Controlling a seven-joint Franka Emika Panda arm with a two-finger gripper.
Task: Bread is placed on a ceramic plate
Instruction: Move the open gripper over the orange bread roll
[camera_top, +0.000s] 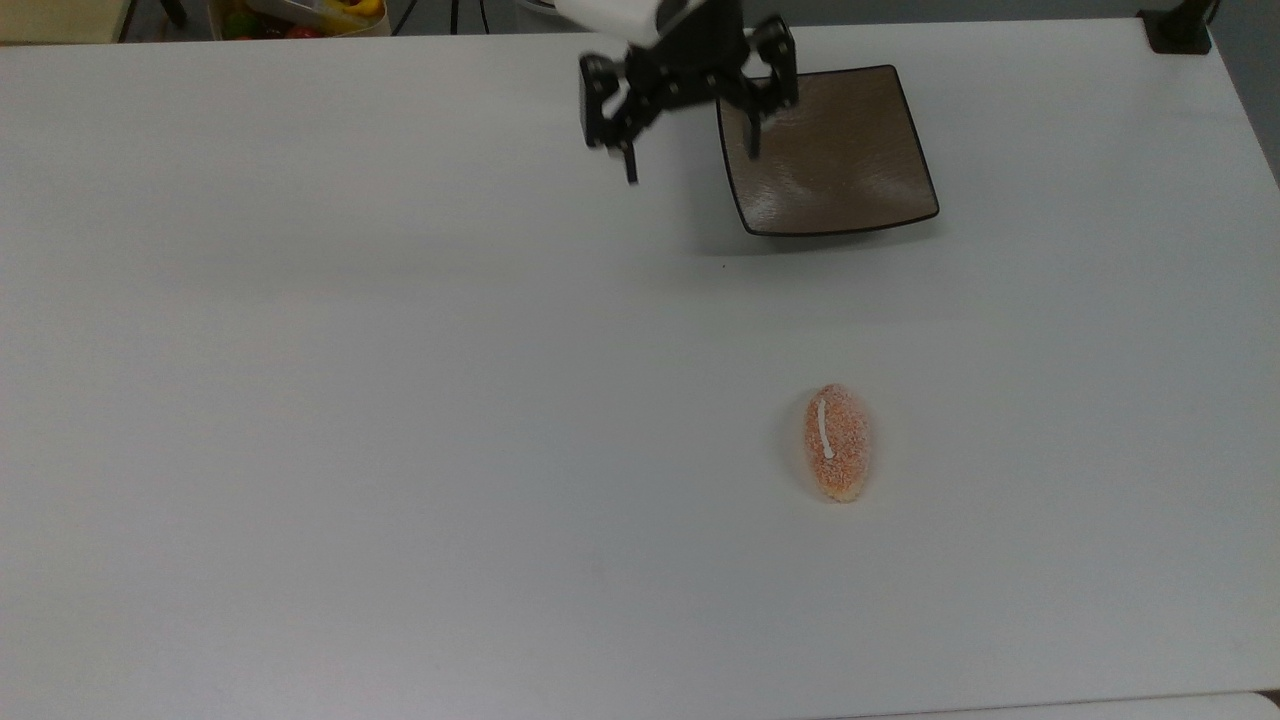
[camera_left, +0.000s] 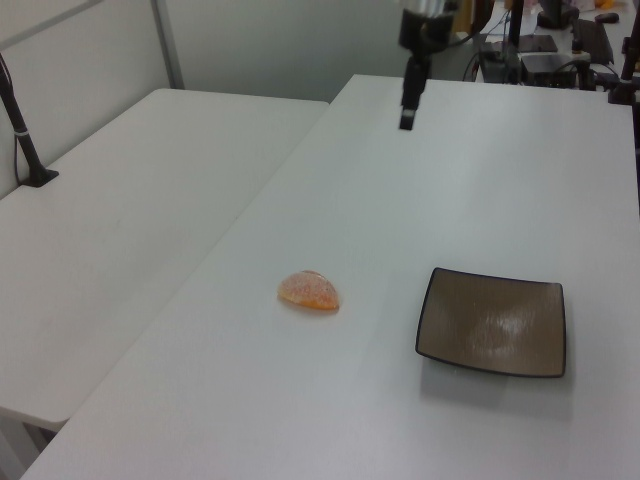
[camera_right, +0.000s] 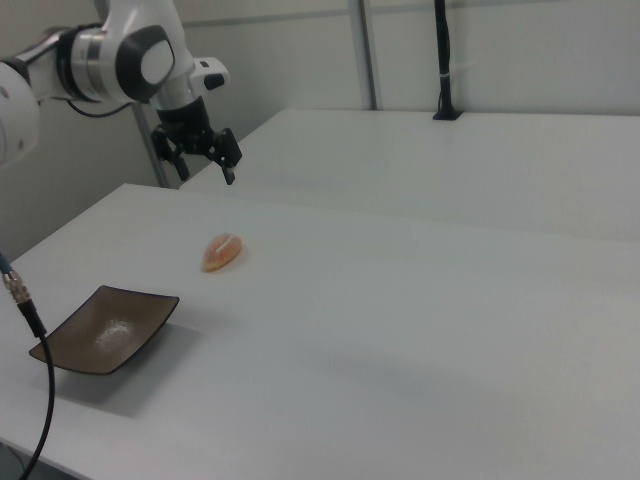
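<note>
On the broad white table (camera_top: 400, 400), the small oval orange-pink roll of bread (camera_top: 837, 442), speckled as if sugared and marked with a thin white stripe along its top, lay by itself on the bare surface. It sat well apart from the square, glossy brown-taupe ceramic plate (camera_top: 840, 160) with its thin dark rim and shallow dished centre, which held nothing. Seen in the top view, the roll was toward the bottom and the plate toward the upper edge, roughly in line with each other; the left view showed the bread (camera_left: 309, 291) to the left view's left of the plate (camera_left: 492, 322), with clear tabletop between them.

Over the table hung the white arm's black two-finger gripper (camera_top: 690, 165), its fingers spread wide apart and holding nothing. It appeared in the top view beside the plate's left edge, one finger crossing the plate's corner, though the right view placed the gripper (camera_right: 205, 158) high above the surface and far from the bread (camera_right: 222, 252).

Judged from this, no part of the task was yet done: the bread was untouched and ungrasped. The approach, the descent over the roll, the grasp, the carry and the release onto the plate all remained.
</note>
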